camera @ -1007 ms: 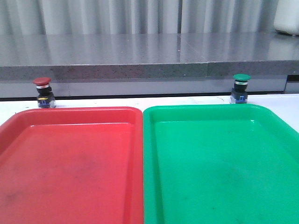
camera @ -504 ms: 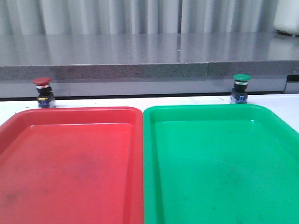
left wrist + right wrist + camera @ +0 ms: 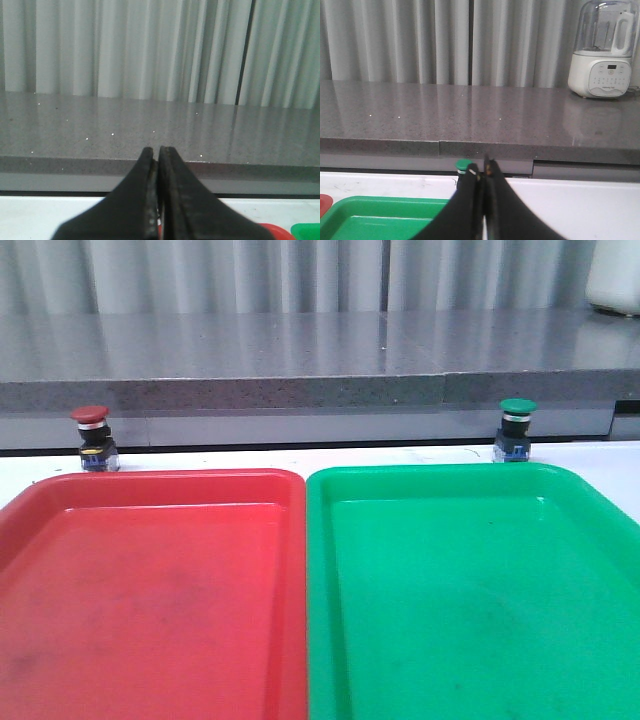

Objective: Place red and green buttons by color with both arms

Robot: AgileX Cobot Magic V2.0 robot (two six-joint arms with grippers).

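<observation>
The red button [image 3: 91, 437] stands upright on the white table just behind the red tray [image 3: 150, 590], at its far left corner. The green button [image 3: 515, 428] stands upright behind the green tray [image 3: 470, 590], near its far right. Neither arm shows in the front view. My left gripper [image 3: 158, 152] is shut and empty, with a sliver of the red tray [image 3: 272, 231] below it. My right gripper [image 3: 481, 170] is shut and empty. The green button's cap [image 3: 462, 165] peeks out just beside its fingers, farther off.
A grey stone counter [image 3: 320, 350] runs along the back, raised above the white table [image 3: 300, 456]. A white blender [image 3: 602, 50] stands on the counter at the right. Pale curtains hang behind. The two trays lie side by side, touching.
</observation>
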